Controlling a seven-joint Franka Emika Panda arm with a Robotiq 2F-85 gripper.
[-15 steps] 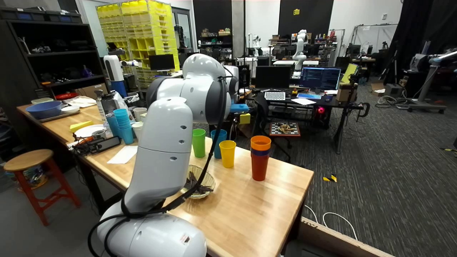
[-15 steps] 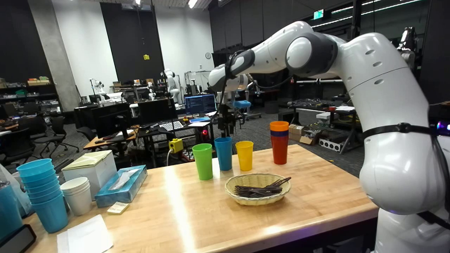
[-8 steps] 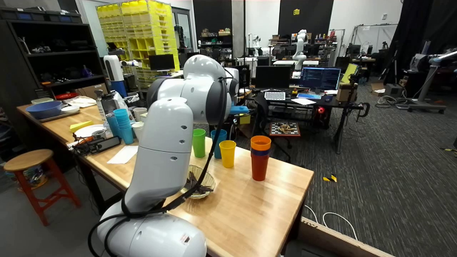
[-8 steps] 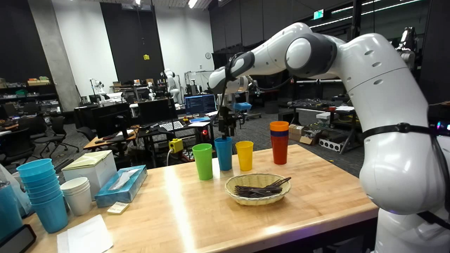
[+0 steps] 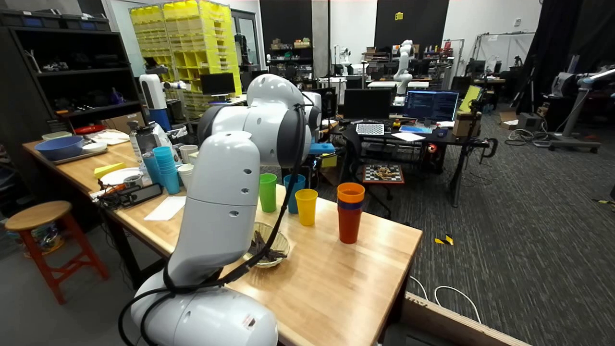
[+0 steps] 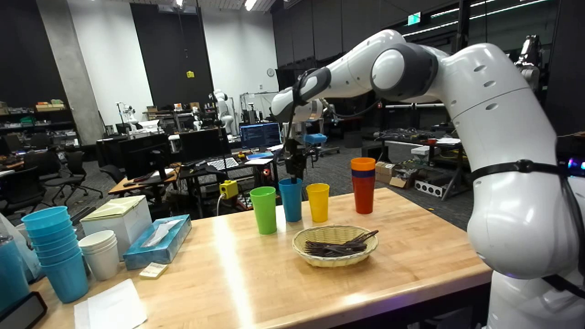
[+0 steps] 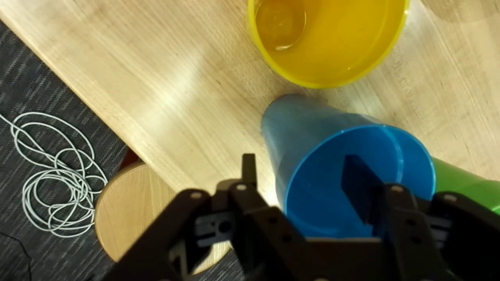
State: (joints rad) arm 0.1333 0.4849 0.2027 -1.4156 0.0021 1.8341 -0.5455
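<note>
Fingers (image 7: 361, 185) nearer blue cup (image 6: 291, 201), rim (image 7: 297, 170) between

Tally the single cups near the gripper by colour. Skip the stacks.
Green cup: 1
Blue cup: 1
Yellow cup: 1
Total: 3
</note>
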